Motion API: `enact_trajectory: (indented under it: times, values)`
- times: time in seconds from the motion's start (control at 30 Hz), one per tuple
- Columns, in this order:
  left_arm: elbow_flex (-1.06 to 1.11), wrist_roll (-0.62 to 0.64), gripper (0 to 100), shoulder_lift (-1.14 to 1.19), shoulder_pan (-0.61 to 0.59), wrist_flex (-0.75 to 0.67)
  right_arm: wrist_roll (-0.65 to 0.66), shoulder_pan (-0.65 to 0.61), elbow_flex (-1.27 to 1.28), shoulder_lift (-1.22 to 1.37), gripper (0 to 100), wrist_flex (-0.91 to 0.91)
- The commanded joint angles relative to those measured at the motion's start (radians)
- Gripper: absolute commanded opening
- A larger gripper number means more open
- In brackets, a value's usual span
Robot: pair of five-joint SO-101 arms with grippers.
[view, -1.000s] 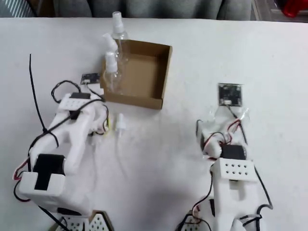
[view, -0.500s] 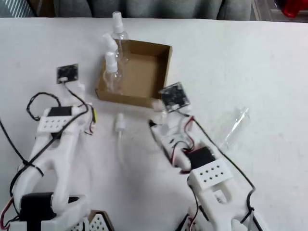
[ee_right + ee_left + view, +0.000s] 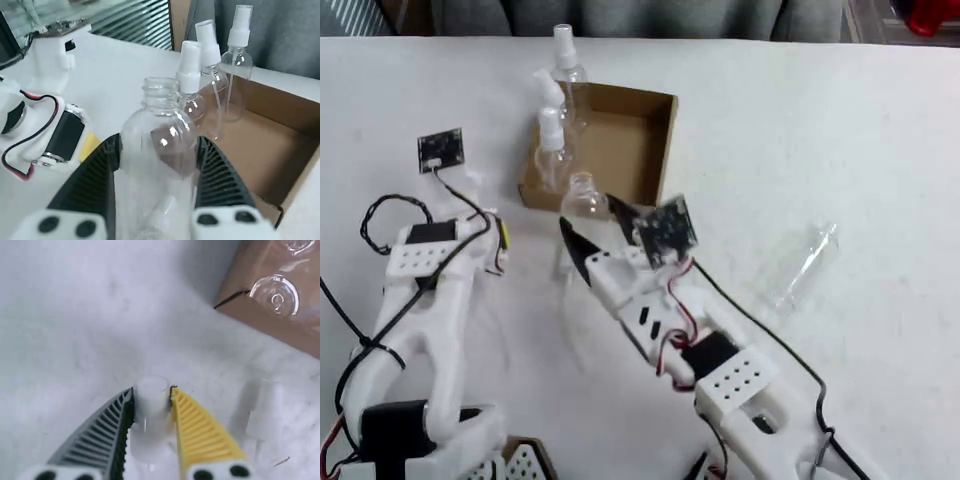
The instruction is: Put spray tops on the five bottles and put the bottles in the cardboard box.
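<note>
White table (image 3: 820, 120), cardboard box (image 3: 666, 150) far centre, three topped bottles (image 3: 552, 150) standing along its left wall. Right pincer (image 3: 159, 150) is clamped on the body of an open-necked bottle (image 3: 582, 195), upright, just on the near side of the box. Left pincer (image 3: 151, 390) is pinched onto a spray top (image 3: 149, 410). A second top (image 3: 262, 407) lies on the table just beside it. Fifth bottle (image 3: 805, 260) lies on its side, well right. Clear thin plastic, so probably light, slick and easy to squash: grip mid-body, moderate squeeze. Tops look small and rigid, so hold them by the collar and keep the tube free.
</note>
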Motion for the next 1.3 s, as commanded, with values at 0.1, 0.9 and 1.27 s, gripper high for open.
enact_trajectory:
  times: [0.1, 0.9, 1.27]
  values:
    - [-0.011, 0.0, 2, -0.064, -0.027, -0.041, -0.014, -0.059, 0.144, -0.022, 1.6, -0.383]
    - [-0.715, 0.095, 2, -0.168, -0.15, 0.488, -0.011, -0.277, 0.339, -0.022, 1.6, -0.605]
    - [-0.534, 0.137, 2, -0.605, -0.148, 0.117, 0.068, -0.308, 0.353, -0.022, 1.6, -0.598]
